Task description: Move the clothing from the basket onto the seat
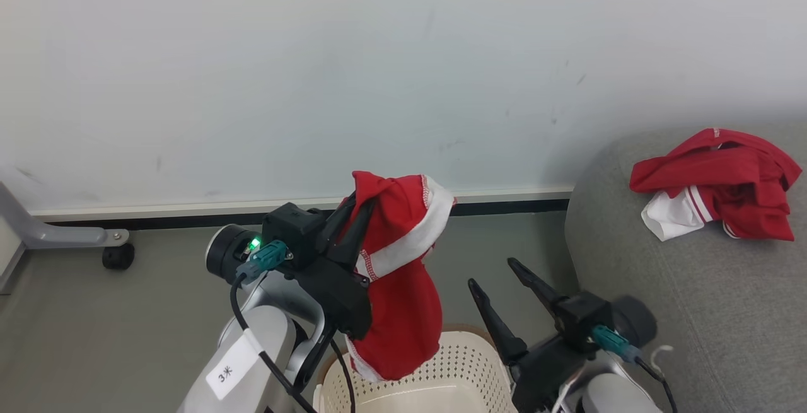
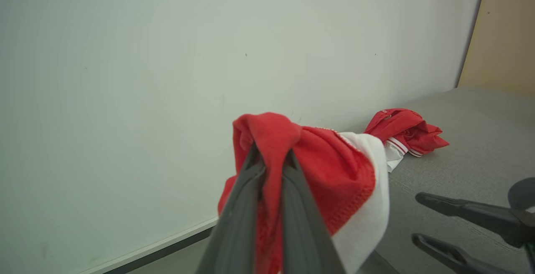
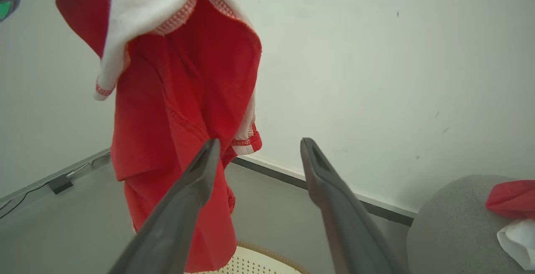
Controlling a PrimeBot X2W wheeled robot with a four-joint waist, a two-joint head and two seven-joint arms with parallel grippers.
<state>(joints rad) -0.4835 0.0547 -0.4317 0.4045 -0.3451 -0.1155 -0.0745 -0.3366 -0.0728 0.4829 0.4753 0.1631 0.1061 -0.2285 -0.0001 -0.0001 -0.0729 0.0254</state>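
Note:
My left gripper (image 1: 360,202) is shut on a red garment with a white band (image 1: 403,274), which hangs down over the cream basket (image 1: 454,369) at the bottom of the head view. The left wrist view shows the same garment (image 2: 334,169) bunched between the closed fingers. A second red and white garment (image 1: 719,183) lies crumpled on the grey seat (image 1: 681,299) at the right. My right gripper (image 1: 495,273) stands open with nothing in it beside the basket, between it and the seat. In the right wrist view the hanging garment (image 3: 175,111) is left of the open fingers.
A white wall with a dark baseboard (image 1: 504,207) runs behind everything. A grey metal leg with a black caster (image 1: 118,255) stands on the floor at the far left. Grey floor (image 1: 126,312) lies open to the left of the basket.

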